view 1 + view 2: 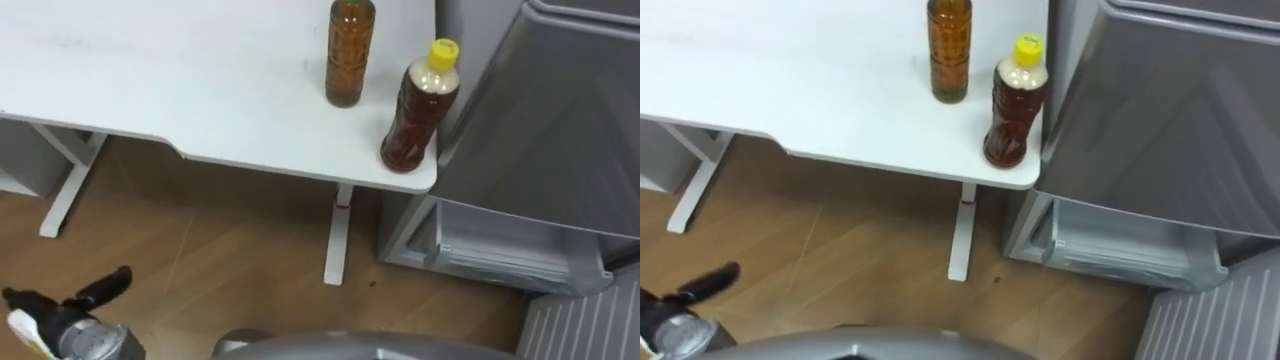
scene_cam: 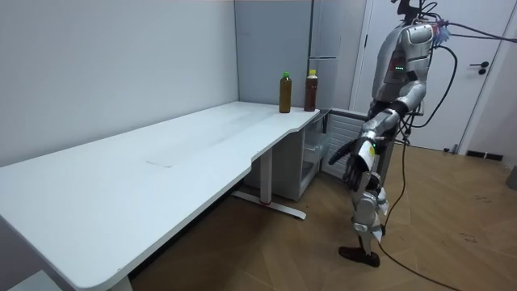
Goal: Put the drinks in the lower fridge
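Standing at the end of the counter [image 1: 150,90] where it meets the fridge [image 1: 560,110], the robot looks down on the counter's corner; the room view shows it upright, not bent.

Drinks: two bottles, both upright on the counter, long axes vertical. The yellow-capped bottle [image 1: 418,115] sits at the very corner, just beside the fridge wall. The green-capped bottle [image 1: 350,60] stands near it, further in from the edge and to its left. The two are close together but not touching.

Fridge: the lower compartment [image 1: 500,250] appears to be open, below counter level and to the right of the counter leg. Neither drink is in it yet.

Left hand [image 1: 75,305]: hangs low at the lower left of the eye views, over the wooden floor and well below the counter top. Its fingers are loose and extended, and it holds nothing.

Key relation: both bottles lie ahead of, above and to the right of the left hand, well apart from it. They also sit right of centre in the eye views, so I judge the robot's right side to be closer to them, and a left-hand reach would cross in front of the body.

Judgement: the task is at its start, with no bottle grasped. The yellow-capped bottle is the nearer first pick. It needs a side grasp around the body, which would keep it upright.
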Controlling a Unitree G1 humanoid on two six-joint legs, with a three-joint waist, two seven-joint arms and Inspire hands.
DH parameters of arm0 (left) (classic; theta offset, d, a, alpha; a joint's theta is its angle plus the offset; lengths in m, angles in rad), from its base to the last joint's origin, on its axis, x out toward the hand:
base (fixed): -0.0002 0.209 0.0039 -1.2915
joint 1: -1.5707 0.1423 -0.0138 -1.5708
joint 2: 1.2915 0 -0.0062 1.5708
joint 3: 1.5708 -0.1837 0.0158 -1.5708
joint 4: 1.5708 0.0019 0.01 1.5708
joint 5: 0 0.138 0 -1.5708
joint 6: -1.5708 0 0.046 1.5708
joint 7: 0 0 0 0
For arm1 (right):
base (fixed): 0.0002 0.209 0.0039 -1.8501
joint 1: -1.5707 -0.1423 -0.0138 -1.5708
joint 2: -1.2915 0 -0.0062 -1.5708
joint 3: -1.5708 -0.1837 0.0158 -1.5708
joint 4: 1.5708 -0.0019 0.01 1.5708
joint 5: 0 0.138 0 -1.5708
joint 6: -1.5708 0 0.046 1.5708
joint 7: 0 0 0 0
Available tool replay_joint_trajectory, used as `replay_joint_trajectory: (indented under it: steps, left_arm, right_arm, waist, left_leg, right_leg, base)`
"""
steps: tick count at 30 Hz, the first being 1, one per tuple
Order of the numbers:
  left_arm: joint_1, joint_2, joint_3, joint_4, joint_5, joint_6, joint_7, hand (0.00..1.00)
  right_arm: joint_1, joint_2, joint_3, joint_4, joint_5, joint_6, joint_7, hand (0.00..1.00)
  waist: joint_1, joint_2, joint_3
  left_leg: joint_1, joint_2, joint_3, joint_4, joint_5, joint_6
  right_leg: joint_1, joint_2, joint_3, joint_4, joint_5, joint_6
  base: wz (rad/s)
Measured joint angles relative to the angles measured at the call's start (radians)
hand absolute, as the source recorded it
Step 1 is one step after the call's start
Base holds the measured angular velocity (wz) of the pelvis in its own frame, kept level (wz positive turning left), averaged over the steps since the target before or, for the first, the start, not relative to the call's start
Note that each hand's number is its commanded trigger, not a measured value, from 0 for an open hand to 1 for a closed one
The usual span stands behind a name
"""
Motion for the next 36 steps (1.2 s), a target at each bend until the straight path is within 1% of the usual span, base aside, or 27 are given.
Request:
replay_joint_trajectory:
  steps: [1, 2, 4, 5, 6, 7, 8, 9, 10, 11, 13, 14, 15, 16, 17, 18, 19, 20, 21, 23, 24, 25, 26, 28, 32, 34, 36]
  left_arm:
    - [-0.001, 0.001, -0.008, -0.063, 0.014, -0.015, 0.036, 0.00]
    - [-0.002, 0.001, -0.015, -0.095, 0.024, -0.025, 0.049, 0.00]
    - [-0.001, 0.009, -0.039, -0.207, 0.086, -0.067, 0.086, 0.00]
    - [-0.001, 0.009, -0.040, -0.236, 0.094, -0.075, 0.090, 0.00]
    - [0.000, 0.011, -0.047, -0.295, 0.102, -0.085, 0.102, 0.00]
    - [0.000, 0.011, -0.051, -0.362, 0.115, -0.089, 0.103, 0.00]
    - [0.000, 0.013, -0.057, -0.396, 0.117, -0.092, 0.099, 0.00]
    - [-0.001, 0.021, -0.076, -0.464, 0.116, -0.096, 0.086, 0.00]
    - [-0.002, 0.039, -0.107, -0.511, 0.115, -0.110, 0.065, 0.00]
    - [-0.002, 0.047, -0.120, -0.529, 0.114, -0.114, 0.050, 0.00]
    - [-0.003, 0.053, -0.167, -0.604, 0.105, -0.115, -0.029, 0.00]
    - [-0.003, 0.053, -0.191, -0.625, 0.098, -0.115, -0.073, 0.00]
    - [-0.005, 0.053, -0.203, -0.634, 0.088, -0.114, -0.097, 0.00]
    - [-0.009, 0.055, -0.231, -0.658, 0.062, -0.112, -0.141, 0.00]
    - [-0.010, 0.056, -0.244, -0.672, 0.047, -0.112, -0.162, 0.00]
    - [-0.015, 0.057, -0.270, -0.699, 0.020, -0.111, -0.203, 0.00]
    - [-0.023, 0.061, -0.300, -0.723, -0.019, -0.107, -0.248, 0.00]
    - [-0.029, 0.063, -0.313, -0.731, -0.038, -0.105, -0.270, 0.00]
    - [-0.046, 0.067, -0.332, -0.741, -0.062, -0.098, -0.316, 0.00]
    - [-0.081, 0.069, -0.347, -0.743, -0.070, -0.086, -0.422, 0.00]
    - [-0.089, 0.070, -0.351, -0.743, -0.070, -0.082, -0.446, 0.00]
    - [-0.099, 0.070, -0.353, -0.743, -0.070, -0.071, -0.494, 0.00]
    - [-0.103, 0.070, -0.353, -0.743, -0.070, -0.066, -0.515, 0.00]
    - [-0.109, 0.070, -0.354, -0.743, -0.070, -0.050, -0.587, 0.00]
    - [-0.109, 0.072, -0.362, -0.742, -0.082, -0.026, -0.668, 0.00]
    - [-0.109, 0.091, -0.382, -0.742, -0.091, -0.018, -0.728, 0.00]
    - [-0.109, 0.094, -0.389, -0.743, -0.091, -0.007, -0.771, 0.00]
  right_arm:
    - [0.000, -0.001, 0.000, 0.000, -0.007, -0.008, 0.000, 0.00]
    - [0.000, -0.001, 0.001, 0.000, -0.011, -0.012, 0.001, 0.00]
    - [0.003, -0.009, 0.003, 0.001, -0.011, -0.025, 0.010, 0.00]
    - [0.005, -0.011, 0.003, 0.000, -0.011, -0.032, 0.012, 0.00]
    - [0.007, -0.015, 0.004, 0.000, -0.011, -0.043, 0.017, 0.00]
    - [0.008, -0.016, 0.003, 0.000, -0.011, -0.046, 0.020, 0.00]
    - [0.008, -0.017, 0.003, 0.000, -0.011, -0.047, 0.021, 0.00]
    - [0.008, -0.019, 0.003, 0.000, -0.011, -0.054, 0.022, 0.00]
    - [0.005, -0.024, 0.004, 0.000, -0.011, -0.057, 0.031, 0.00]
    - [0.002, -0.026, 0.005, 0.000, -0.013, -0.057, 0.035, 0.00]
    - [-0.008, -0.033, 0.003, 0.000, -0.037, -0.058, 0.053, 0.00]
    - [-0.012, -0.034, 0.002, 0.000, -0.046, -0.060, 0.056, 0.00]
    - [-0.013, -0.033, 0.002, 0.000, -0.049, -0.063, 0.058, 0.00]
    - [-0.015, -0.030, 0.003, 0.000, -0.055, -0.065, 0.059, 0.00]
    - [-0.019, -0.027, 0.004, 0.000, -0.056, -0.065, 0.059, 0.00]
    - [-0.029, -0.024, 0.004, 0.002, -0.056, -0.065, 0.059, 0.00]
    - [-0.034, -0.023, 0.004, 0.003, -0.058, -0.065, 0.060, 0.00]
    - [-0.036, -0.023, 0.005, 0.003, -0.059, -0.064, 0.061, 0.00]
    - [-0.044, -0.023, 0.010, 0.003, -0.061, -0.064, 0.066, 0.00]
    - [-0.048, -0.020, 0.010, 0.000, -0.084, -0.065, 0.067, 0.00]
    - [-0.048, -0.020, 0.010, -0.002, -0.088, -0.065, 0.067, 0.00]
    - [-0.047, -0.020, 0.011, -0.006, -0.090, -0.064, 0.067, 0.00]
    - [-0.047, -0.020, 0.011, -0.007, -0.090, -0.064, 0.067, 0.00]
    - [-0.047, -0.020, 0.011, -0.007, -0.089, -0.064, 0.067, 0.00]
    - [-0.047, -0.020, 0.012, -0.007, -0.089, -0.064, 0.064, 0.00]
    - [-0.051, -0.021, 0.023, -0.006, -0.089, -0.064, 0.064, 0.00]
    - [-0.052, -0.025, 0.032, -0.006, -0.088, -0.063, 0.064, 0.00]
  waist:
    - [-0.003, 0.001, 0.0006]
    - [-0.002, 0.001, 0.0008]
    - [0.000, 0.007, 0.0024]
    - [0.000, 0.009, 0.0037]
    - [-0.002, 0.011, 0.0050]
    - [-0.003, 0.012, 0.0051]
    - [-0.005, 0.013, 0.0052]
    - [-0.013, 0.013, 0.0058]
    - [-0.025, 0.015, 0.0077]
    - [-0.030, 0.016, 0.0078]
    - [-0.048, 0.015, 0.0062]
    - [-0.060, 0.014, 0.0059]
    - [-0.064, 0.014, 0.0060]
    - [-0.074, 0.010, 0.0065]
    - [-0.082, 0.008, 0.0082]
    - [-0.089, 0.004, 0.0126]
    - [-0.097, 0.001, 0.0142]
    - [-0.101, 0.000, 0.0144]
    - [-0.106, -0.002, 0.0147]
    - [-0.112, -0.004, 0.0153]
    - [-0.112, -0.004, 0.0153]
    - [-0.113, -0.004, 0.0152]
    - [-0.112, -0.004, 0.0153]
    - [-0.111, -0.004, 0.0150]
    - [-0.113, -0.002, 0.0145]
    - [-0.113, 0.001, 0.0140]
    - [-0.112, 0.005, 0.0123]
  left_leg:
    - [-0.010, -0.002, -0.010, 0.004, 0.000, 0.000]
    - [-0.014, -0.002, -0.013, 0.007, 0.000, 0.000]
    - [-0.023, -0.003, -0.020, 0.008, 0.000, 0.001]
    - [-0.023, -0.003, -0.020, 0.008, 0.000, 0.001]
    - [-0.022, -0.003, -0.022, 0.008, 0.000, 0.001]
    - [-0.024, -0.004, -0.024, 0.011, 0.000, 0.001]
    - [-0.027, -0.005, -0.028, 0.016, 0.000, 0.001]
    - [-0.035, -0.007, -0.037, 0.024, -0.001, 0.002]
    - [-0.038, -0.009, -0.040, 0.025, -0.001, 0.002]
    - [-0.040, -0.010, -0.044, 0.026, -0.001, 0.002]
    - [-0.043, -0.015, -0.049, 0.025, 0.001, 0.004]
    - [-0.041, -0.018, -0.049, 0.024, 0.002, 0.005]
    - [-0.039, -0.018, -0.049, 0.024, 0.002, 0.006]
    - [-0.038, -0.019, -0.048, 0.024, 0.002, 0.006]
    - [-0.038, -0.019, -0.048, 0.024, 0.002, 0.006]
    - [-0.039, -0.018, -0.048, 0.024, 0.002, 0.006]
    - [-0.038, -0.018, -0.046, 0.023, 0.002, 0.006]
    - [-0.038, -0.018, -0.044, 0.022, 0.002, 0.006]
    - [-0.037, -0.017, -0.037, 0.021, 0.002, 0.006]
    - [-0.033, -0.015, -0.026, 0.020, 0.002, 0.006]
    - [-0.033, -0.015, -0.022, 0.020, 0.002, 0.006]
    - [-0.032, -0.014, -0.017, 0.020, 0.002, 0.006]
    - [-0.031, -0.014, -0.014, 0.020, 0.002, 0.006]
    - [-0.028, -0.012, -0.005, 0.020, 0.002, 0.006]
    - [-0.026, -0.010, -0.001, 0.020, 0.002, 0.006]
    - [-0.027, -0.009, 0.005, 0.020, 0.002, 0.006]
    - [-0.031, -0.008, 0.011, 0.021, 0.001, 0.007]
  right_leg:
    - [0.001, 0.000, -0.009, 0.000, -0.001, 0.001]
    - [0.001, 0.000, -0.011, 0.000, -0.001, 0.001]
    - [-0.005, 0.000, -0.013, 0.000, -0.001, 0.002]
    - [-0.006, 0.000, -0.012, 0.000, -0.001, 0.002]
    - [-0.006, 0.000, -0.010, 0.000, -0.001, 0.002]
    - [-0.007, 0.000, -0.011, -0.001, -0.001, 0.002]
    - [-0.007, 0.000, -0.012, -0.002, -0.001, 0.002]
    - [-0.007, 0.000, -0.016, -0.003, -0.001, 0.002]
    - [-0.008, 0.000, -0.013, -0.004, -0.002, 0.002]
    - [-0.007, 0.000, -0.012, -0.004, -0.003, 0.003]
    - [-0.003, -0.002, -0.011, -0.017, -0.003, 0.004]
    - [-0.001, -0.003, -0.010, -0.016, -0.003, 0.004]
    - [0.001, -0.003, -0.009, -0.016, -0.003, 0.004]
    - [0.002, -0.004, -0.006, -0.016, -0.003, 0.004]
    - [0.002, -0.003, -0.007, -0.016, -0.003, 0.004]
    - [0.001, -0.003, -0.006, -0.017, -0.003, 0.004]
    - [-0.001, -0.003, -0.002, -0.017, -0.003, 0.004]
    - [-0.002, -0.003, 0.001, -0.016, -0.003, 0.004]
    - [-0.004, -0.003, 0.008, -0.016, -0.003, 0.004]
    - [-0.006, -0.003, 0.018, -0.013, -0.003, 0.004]
    - [-0.007, -0.003, 0.020, -0.013, -0.002, 0.004]
    - [-0.008, -0.003, 0.023, -0.013, -0.002, 0.004]
    - [-0.008, -0.003, 0.025, -0.013, -0.002, 0.004]
    - [-0.008, -0.003, 0.030, -0.011, -0.002, 0.004]
    - [-0.009, -0.002, 0.039, -0.003, -0.002, 0.004]
    - [-0.013, -0.002, 0.044, 0.002, -0.002, 0.004]
    - [-0.019, -0.001, 0.046, 0.005, -0.002, 0.003]
  base:
    - [0.18]
    - [0.19]
    - [0.10]
    - [0.00]
    - [0.00]
    - [0.03]
    - [0.14]
    - [0.17]
    - [0.18]
    - [0.11]
    - [0.08]
    - [0.04]
    - [0.00]
    - [0.00]
    - [0.00]
    - [0.00]
    - [-0.05]
    - [-0.10]
    - [-0.13]
    - [-0.15]
    - [-0.10]
    - [-0.07]
    - [-0.07]
    - [-0.06]
    - [-0.01]
    - [0.00]
    - [-0.04]
